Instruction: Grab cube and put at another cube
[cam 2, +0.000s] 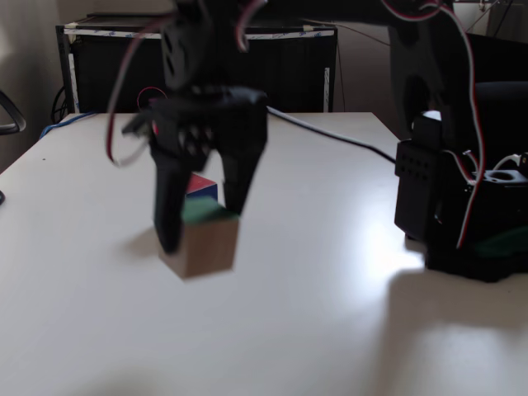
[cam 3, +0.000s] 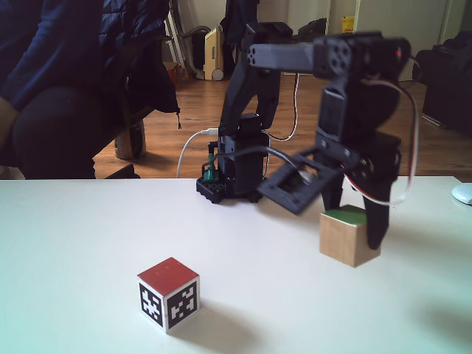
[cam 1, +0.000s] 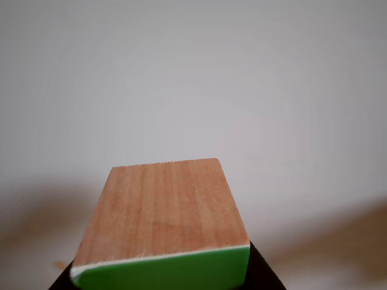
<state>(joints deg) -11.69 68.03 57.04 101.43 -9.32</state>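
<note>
Gripper (cam 3: 352,234): your fingers pinch the cube (cam 3: 346,237), green face up, above the table (cam 3: 74,243); red cube (cam 3: 168,294) well apart from it.

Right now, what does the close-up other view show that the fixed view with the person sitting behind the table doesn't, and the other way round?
Only the other view: wood grain on the green-faced wooden cube, seen close against plain white. Only that fixed view: the red-topped cube with black-and-white patterned sides, the black claw around the green-faced cube, the arm's base and a seated person. Both: the green-faced cube and white table.
</note>
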